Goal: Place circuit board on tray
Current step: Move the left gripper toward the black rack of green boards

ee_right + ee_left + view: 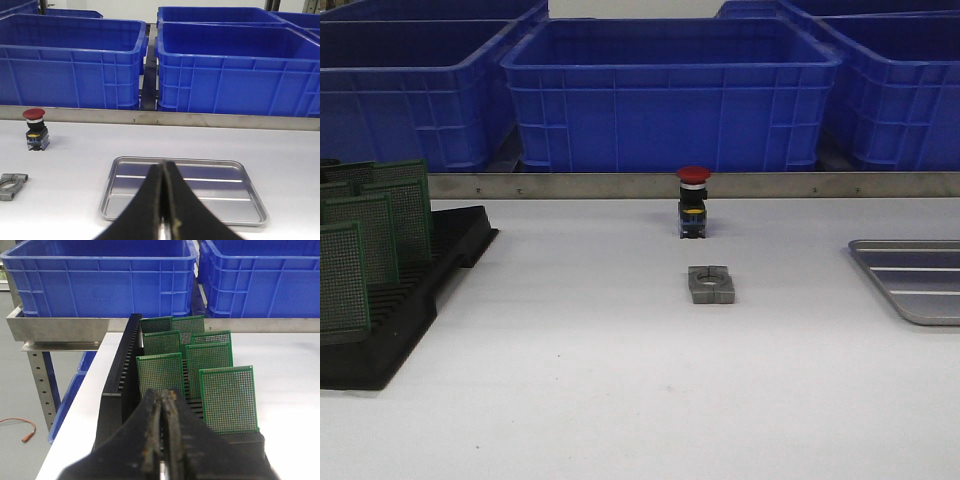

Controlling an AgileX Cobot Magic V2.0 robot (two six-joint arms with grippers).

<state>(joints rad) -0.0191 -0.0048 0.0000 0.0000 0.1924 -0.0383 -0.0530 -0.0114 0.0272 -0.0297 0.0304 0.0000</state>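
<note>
— Green perforated circuit boards (229, 399), standing upright on edge in the black slotted plastic rack (116, 390), directly ahead of the left gripper (163, 399). Nearest board just beyond the fingertips, a little off to one side of the line between them.

— And those black jaws?

— Pressed together, nothing between them. Need opening before any grasp.

— Long axis of the boards?

— Vertical, faces turned toward the wrist camera, thin edges to the sides. Calls for a pinch across the thickness, probably from above.

— Which arm nearer?

— Left, plainly. Rack at the left edge of the white table (570, 400) in the front view, well apart from the flat silver-grey ribbed metal tray (918, 282) at the far right.

— Right gripper (163, 172)?

— Also closed and empty, pointing over that tray, bare of boards. Hence a long crossing, left to right.

— Anything between?

— Small grey metal block with a hole (711, 284) mid-table, red-capped push button (693, 200) behind it. Farther still, blue plastic bins (670, 95) beyond the steel rail.
</note>
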